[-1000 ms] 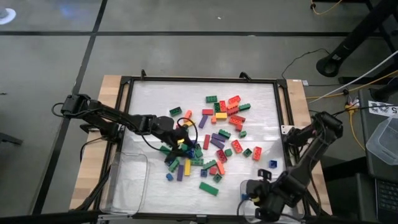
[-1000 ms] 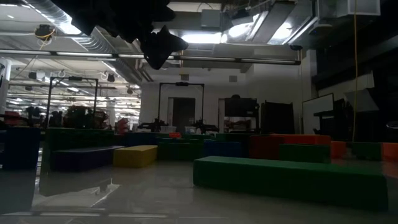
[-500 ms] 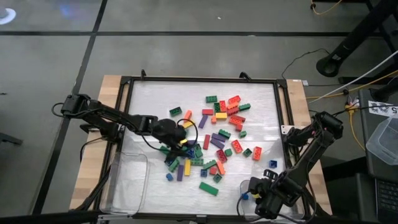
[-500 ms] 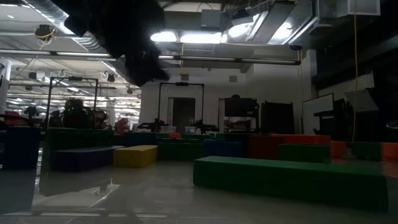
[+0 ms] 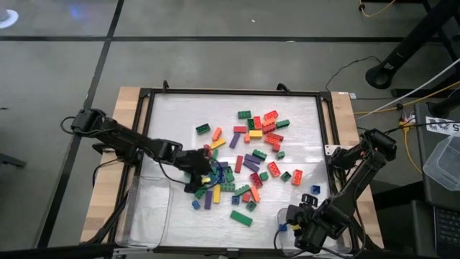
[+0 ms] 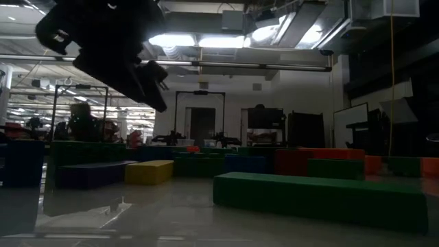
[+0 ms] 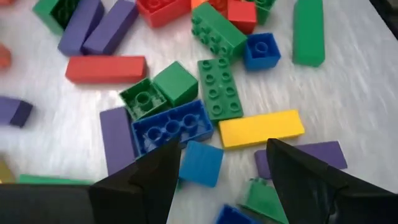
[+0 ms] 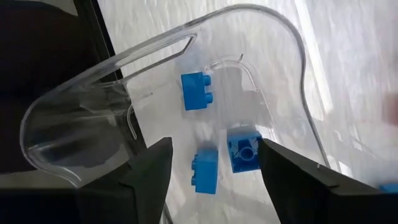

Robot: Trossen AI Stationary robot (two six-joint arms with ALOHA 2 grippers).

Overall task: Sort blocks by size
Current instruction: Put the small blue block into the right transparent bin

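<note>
Dozens of coloured blocks (image 5: 248, 162) lie strewn over the white mat. My left gripper (image 5: 203, 175) hangs open, slanting down, over the near-left part of the heap. In its wrist view a small blue square block (image 7: 200, 163) lies between its fingers (image 7: 158, 171), beside a yellow long block (image 7: 261, 127) and a blue brick (image 7: 171, 126); I see no touch. My right gripper (image 5: 291, 229) stands open, pointing down, over a clear tray (image 8: 186, 43) at the near right. Three small blue blocks (image 8: 205, 171) lie flat on the tray's floor under it.
A second clear tray (image 5: 147, 208) sits at the near left of the mat. A black frame (image 5: 233, 92) rims the mat. One small blue block (image 5: 315, 189) lies alone near the right edge. Bare mat stretches along the far side.
My left gripper has gone toward the table's near edge and a little left, sinking over the heap and tipping more toward level; it stays open. My right gripper has let go a small blue block into the tray; the other blocks lie as before.
</note>
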